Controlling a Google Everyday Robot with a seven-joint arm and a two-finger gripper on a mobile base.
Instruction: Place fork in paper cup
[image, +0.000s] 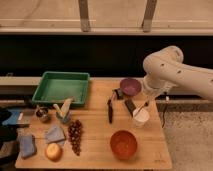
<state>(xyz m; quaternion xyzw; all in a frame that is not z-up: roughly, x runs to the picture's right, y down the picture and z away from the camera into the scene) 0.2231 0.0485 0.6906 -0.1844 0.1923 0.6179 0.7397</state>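
Observation:
The white paper cup (141, 117) stands on the right side of the wooden table (95, 157), between the purple bowl (130, 86) and the orange bowl (123, 144). The slim silvery fork (140, 109) slants over it, lower end at the cup's rim and upper end up to the right. My gripper (149, 100) hangs from the white arm (167, 67) just above and right of the cup, shut on the fork's upper end.
A black-handled utensil (110, 110) and two small dark objects (129, 106) lie left of the cup. A green tray (61, 86) sits at the back left. Grapes (75, 135), an apple (52, 151), blue cloths (54, 134) and small containers (64, 112) fill the front left.

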